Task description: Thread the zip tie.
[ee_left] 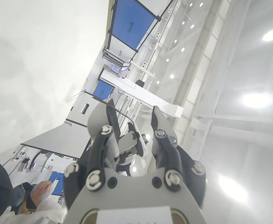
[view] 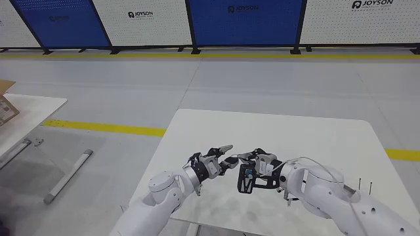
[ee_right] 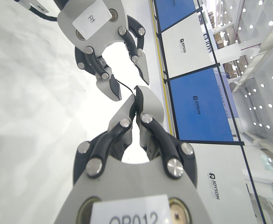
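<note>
A thin black zip tie (ee_right: 126,86) is pinched at one end in my right gripper (ee_right: 135,99), which is shut on it. The tie's free end curves across to the inner pad of one finger (ee_right: 115,89) of my left gripper (ee_right: 129,81), which stands open just beyond, tips facing my right gripper's tips. In the left wrist view my left gripper (ee_left: 132,117) is open, with the right gripper (ee_left: 132,141) farther off between its fingers. In the top view both grippers meet tip to tip above the white table (view: 282,131), the left gripper (view: 228,156) beside the right gripper (view: 242,160).
Two small dark pins (view: 365,185) stand near the table's right edge. A second white table (view: 29,115) with a cardboard box (view: 5,105) stands to the left across a gap of floor. Blue and white panels (view: 243,10) line the back.
</note>
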